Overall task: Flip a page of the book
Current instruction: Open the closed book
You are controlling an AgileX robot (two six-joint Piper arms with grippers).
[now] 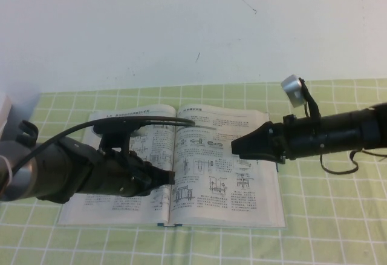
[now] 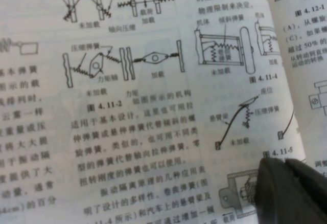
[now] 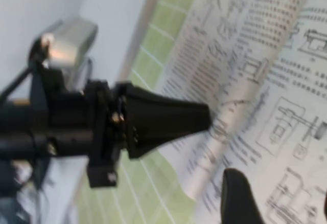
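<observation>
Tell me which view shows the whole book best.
High view: whole open book, left end effector over its left half, right end effector over its right half. Wrist views show only parts of the book.

high: raised on robot's side, tilted down toward 12 o'clock, whole book (image 1: 181, 168) in frame | left wrist: pressed close over the left-hand page (image 2: 127, 106) | right wrist: low, oblique along the book's right side | shared: open pages

The thick book (image 1: 181, 168) lies open and flat, white pages showing text and drawings.
</observation>
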